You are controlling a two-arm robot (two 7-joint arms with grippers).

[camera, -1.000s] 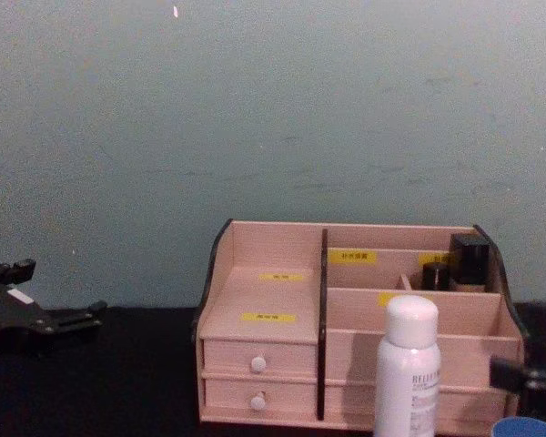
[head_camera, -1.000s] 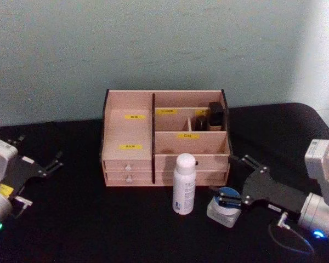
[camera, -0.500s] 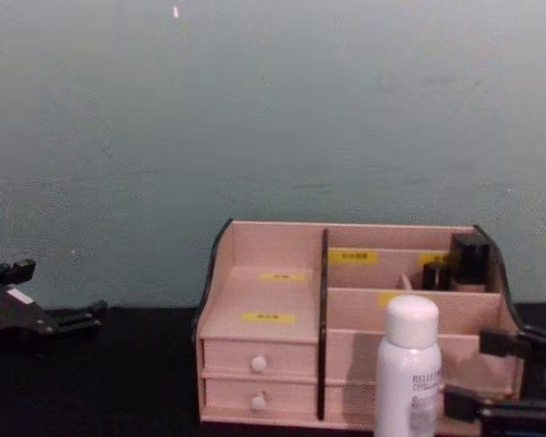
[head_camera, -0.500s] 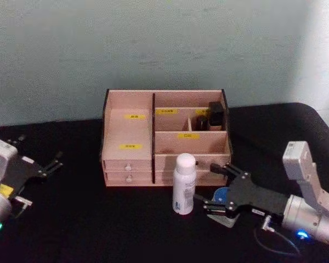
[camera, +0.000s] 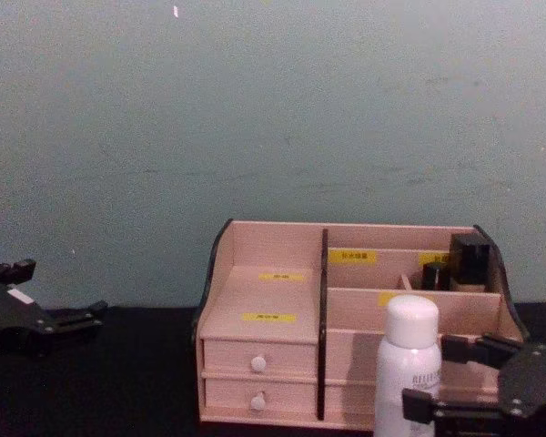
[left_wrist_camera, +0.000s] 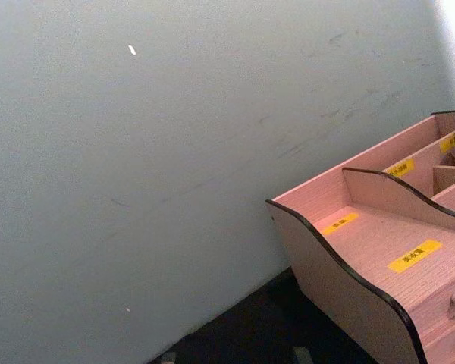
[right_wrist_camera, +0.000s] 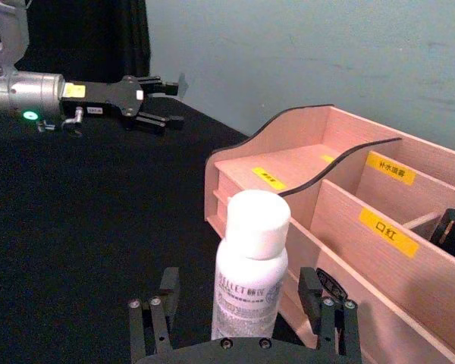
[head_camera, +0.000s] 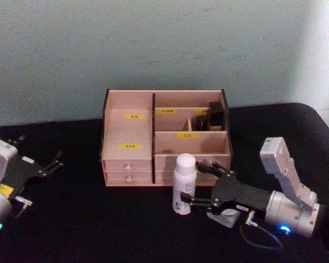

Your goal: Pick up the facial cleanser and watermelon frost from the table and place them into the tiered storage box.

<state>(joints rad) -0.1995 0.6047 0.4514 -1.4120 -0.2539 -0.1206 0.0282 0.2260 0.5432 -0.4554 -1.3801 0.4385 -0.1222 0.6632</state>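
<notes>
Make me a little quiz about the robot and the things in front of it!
1. True or false: the facial cleanser is lying on its side.
2. Which arm has its fingers on either side of that bottle? A) left B) right
3. What colour are the labels on the tiered storage box?

Key
1. False. It stands upright.
2. B. The right gripper is open around it, and the left gripper sits parked far to the left, open.
3. Yellow.
</notes>
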